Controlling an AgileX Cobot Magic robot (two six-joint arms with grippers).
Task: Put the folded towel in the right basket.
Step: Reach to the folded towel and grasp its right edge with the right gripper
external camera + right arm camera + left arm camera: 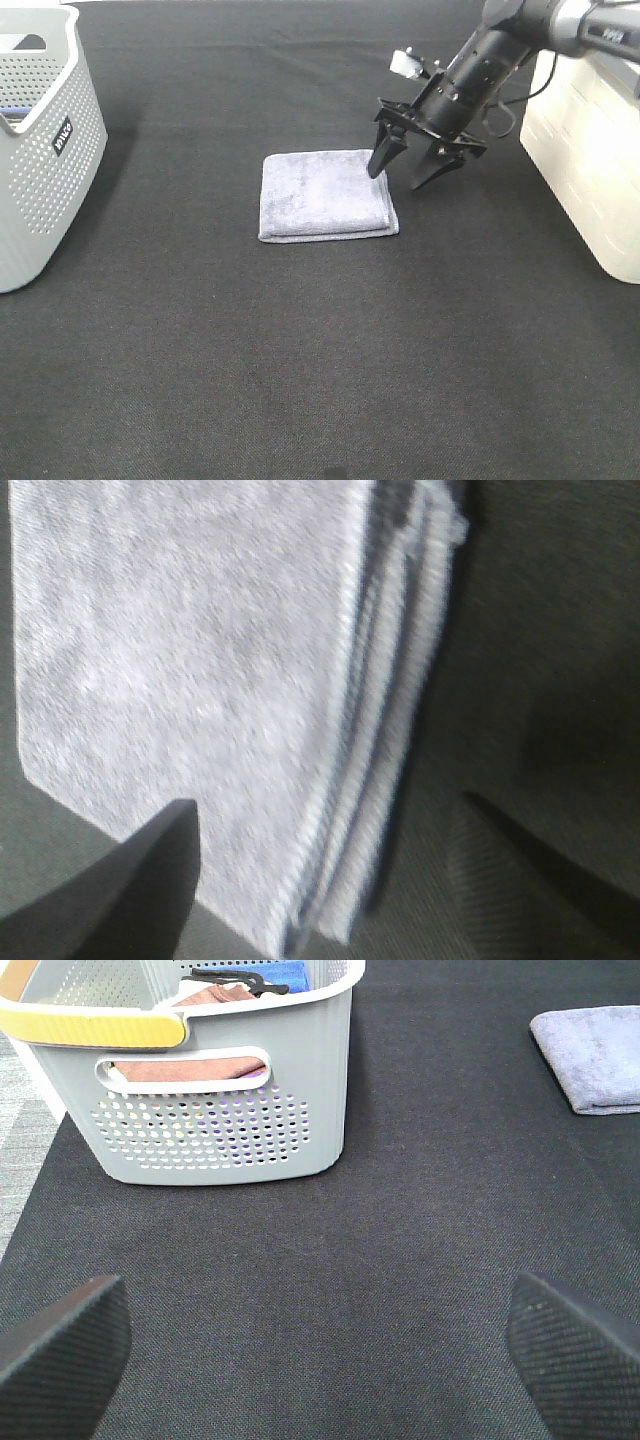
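The folded towel (325, 194), pale lavender-grey, lies flat on the black table mat in the middle. It also shows in the left wrist view (592, 1057) and close up in the right wrist view (200, 680), its layered edges facing the gripper. My right gripper (406, 168) is open and hangs just over the towel's far right corner, one finger above the towel, the other above the mat beside it. The right basket (590, 150), cream-white, stands at the right edge. My left gripper (320, 1345) is open and empty, high over the mat near the grey basket.
A grey hole-dotted basket (40, 150) with a black label stands at the left edge; the left wrist view (215, 1090) shows folded cloths inside it. The black mat (320, 350) covers the table.
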